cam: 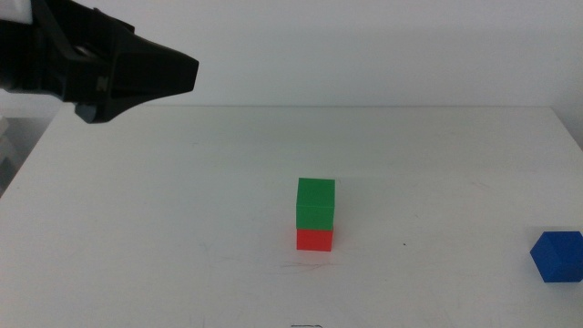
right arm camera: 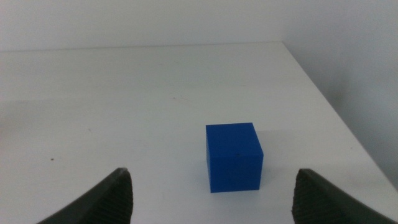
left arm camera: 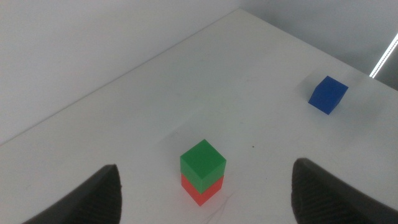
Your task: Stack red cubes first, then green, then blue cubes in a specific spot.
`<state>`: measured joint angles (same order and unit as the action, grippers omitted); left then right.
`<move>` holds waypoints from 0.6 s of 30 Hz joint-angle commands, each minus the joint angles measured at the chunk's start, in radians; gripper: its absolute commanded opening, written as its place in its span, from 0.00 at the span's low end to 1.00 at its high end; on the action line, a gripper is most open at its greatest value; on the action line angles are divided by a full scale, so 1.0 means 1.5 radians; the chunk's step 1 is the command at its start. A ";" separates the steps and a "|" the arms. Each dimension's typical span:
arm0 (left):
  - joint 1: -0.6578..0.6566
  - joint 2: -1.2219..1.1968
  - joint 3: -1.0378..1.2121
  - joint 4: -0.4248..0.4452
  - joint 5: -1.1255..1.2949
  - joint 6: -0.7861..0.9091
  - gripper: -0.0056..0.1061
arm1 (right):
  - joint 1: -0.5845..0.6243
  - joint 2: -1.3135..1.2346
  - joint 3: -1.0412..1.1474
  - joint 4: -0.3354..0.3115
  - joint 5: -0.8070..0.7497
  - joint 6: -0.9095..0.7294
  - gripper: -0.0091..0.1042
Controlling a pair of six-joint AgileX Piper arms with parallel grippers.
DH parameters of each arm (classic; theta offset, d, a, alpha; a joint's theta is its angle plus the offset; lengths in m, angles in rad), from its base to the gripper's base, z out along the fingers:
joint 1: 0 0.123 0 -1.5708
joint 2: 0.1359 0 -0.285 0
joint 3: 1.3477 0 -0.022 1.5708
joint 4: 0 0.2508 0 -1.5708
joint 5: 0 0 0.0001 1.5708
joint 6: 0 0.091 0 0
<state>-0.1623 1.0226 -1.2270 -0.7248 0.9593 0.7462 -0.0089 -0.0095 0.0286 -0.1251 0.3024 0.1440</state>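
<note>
Near the table's middle, the green cube (cam: 316,199) sits squarely atop the red cube (cam: 314,239). Blue cube (cam: 557,256): alone at the right edge, well apart. Left gripper (cam: 137,71): raised at far left, jaws wide. Right gripper (right arm camera: 211,199): jaws wide, facing the blue cube.

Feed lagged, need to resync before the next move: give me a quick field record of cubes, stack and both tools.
stack: green cube sits on red cube, mid-table
blue cube: alone on the table, right of the stack, not yet stacked
left tool: open, empty, raised at far left, stack between its jaws in its wrist view
right tool: open, empty, facing the blue cube, out of the middle view
left to do: blue cube on top
</note>
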 commanded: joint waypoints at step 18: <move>0.002 -0.008 -0.017 -0.037 -0.034 -0.003 0.89 | -0.003 0.462 -0.568 0.020 0.459 -0.041 0.66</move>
<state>-0.1623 1.0226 -1.2270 -0.7266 0.9560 0.7462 -0.0089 0.6191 -0.7481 -0.0779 0.9548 0.1048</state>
